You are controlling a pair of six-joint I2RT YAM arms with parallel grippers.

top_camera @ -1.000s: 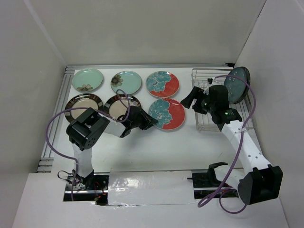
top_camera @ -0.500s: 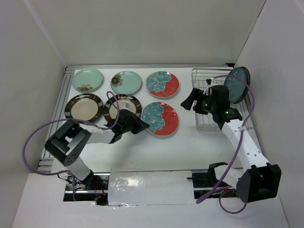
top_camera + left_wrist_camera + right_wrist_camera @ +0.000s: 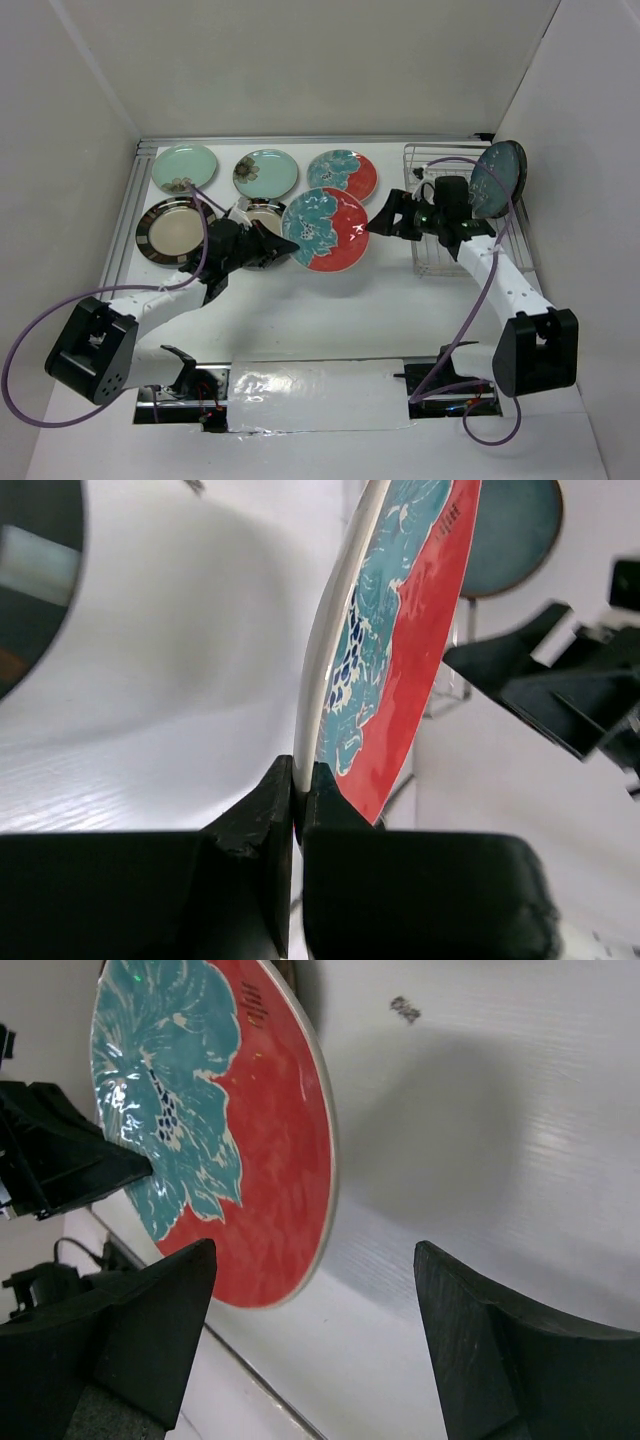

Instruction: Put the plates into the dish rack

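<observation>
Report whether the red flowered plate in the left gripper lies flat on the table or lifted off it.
Lifted and tilted: the left gripper pinches the red flowered plate by its rim, clear of the table.

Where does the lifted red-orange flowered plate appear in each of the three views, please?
Top external: the red-orange plate sits centre frame, raised.
Left wrist: red-orange plate upper centre, nearly edge-on.
Right wrist: red-orange plate upper left, face showing.
Shared landmark: the left hand pinching its rim.
</observation>
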